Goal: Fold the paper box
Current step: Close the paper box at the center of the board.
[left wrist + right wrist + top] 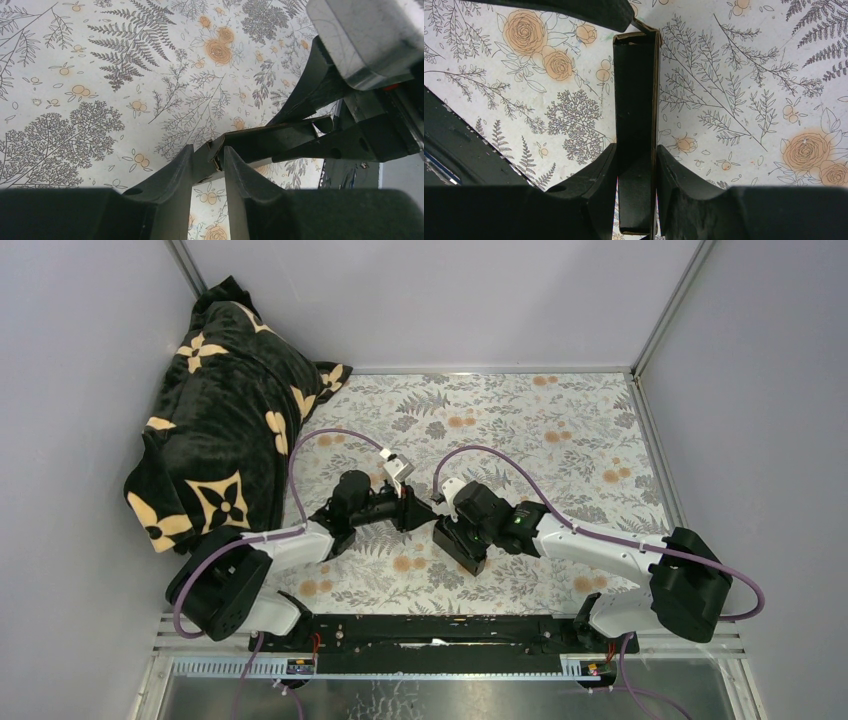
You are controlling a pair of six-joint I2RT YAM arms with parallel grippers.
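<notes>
Gripping box (635,90) w/ R gripper (636,155): fingers pressed on both broad faces, card filling the gap. Reaching end flap of same box w/ L gripper (208,157): tips part open, not pinching card. Meeting nose to nose near middle of table (560,430), over floral print, a bit toward the arm bases. Looks like a narrow open black box w/ brown raw edges, seen end-on from R wrist cam. Heaped at far-left corner, well apart: blanket (225,430).
</notes>
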